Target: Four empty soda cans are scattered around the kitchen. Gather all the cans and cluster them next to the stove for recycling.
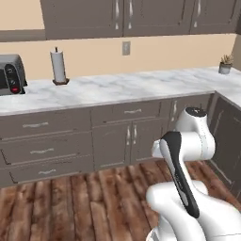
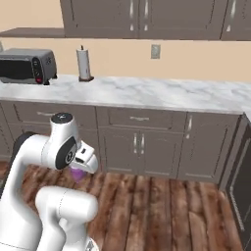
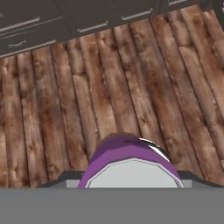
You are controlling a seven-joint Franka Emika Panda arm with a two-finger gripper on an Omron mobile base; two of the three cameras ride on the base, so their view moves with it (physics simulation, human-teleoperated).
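A purple-pink soda can (image 3: 127,157) with a silver top sits between my gripper's (image 3: 130,177) dark fingers, which are shut on it, held over the wood-plank floor (image 3: 109,87). In the right base view the same soda can (image 2: 77,174) peeks out purple under the white hand, where my gripper (image 2: 80,169) hangs low in front of the arm, well short of the cabinets. The stove is out of view, and I see no other cans.
A white marble counter (image 1: 122,87) runs along the wall over dark cabinets (image 1: 113,136). It carries a toaster oven (image 2: 27,66), a paper towel roll (image 1: 59,67) and a small potted plant (image 1: 226,64). The counter turns a corner at the right.
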